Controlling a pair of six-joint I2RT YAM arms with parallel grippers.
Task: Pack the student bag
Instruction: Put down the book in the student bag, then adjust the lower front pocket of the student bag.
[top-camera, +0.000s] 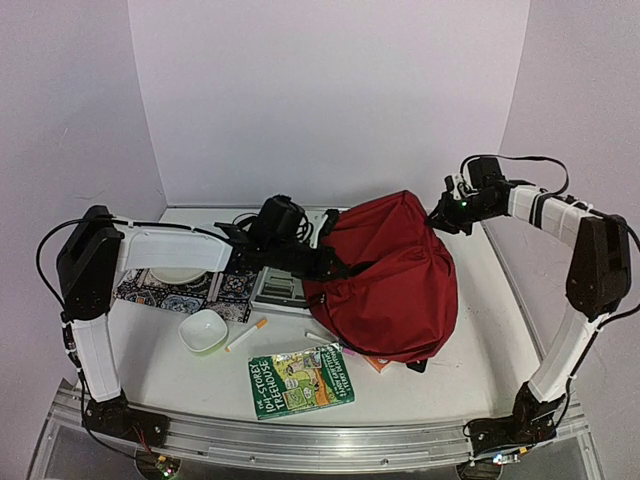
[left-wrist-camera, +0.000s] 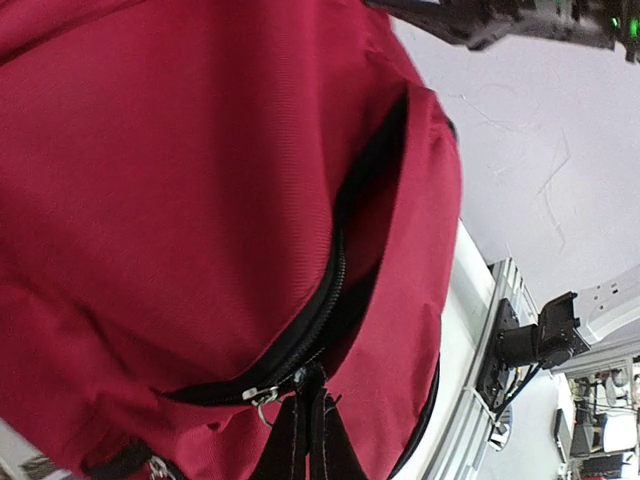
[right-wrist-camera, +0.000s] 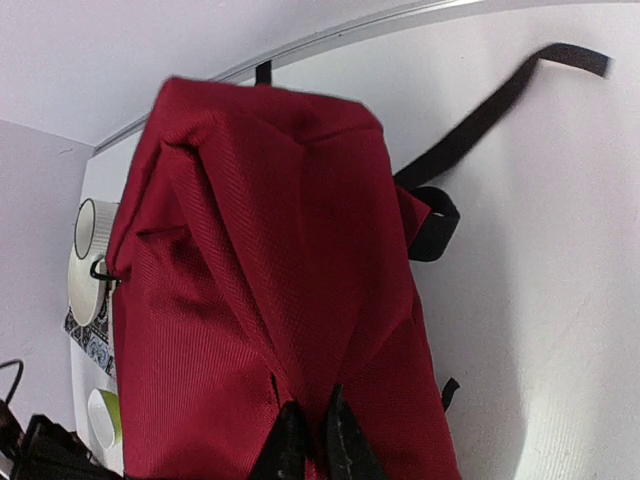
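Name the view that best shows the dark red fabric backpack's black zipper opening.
Left wrist: the black zipper opening gapes close up. Top external shows the whole dark red fabric backpack but no clear zipper; right wrist shows only its fabric and black straps.

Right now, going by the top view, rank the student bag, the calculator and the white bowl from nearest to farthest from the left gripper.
Measured from the left gripper:
1. student bag: touching it, spreading out to its right.
2. calculator: just below the arm, slightly left.
3. white bowl: farther left, toward the near edge.
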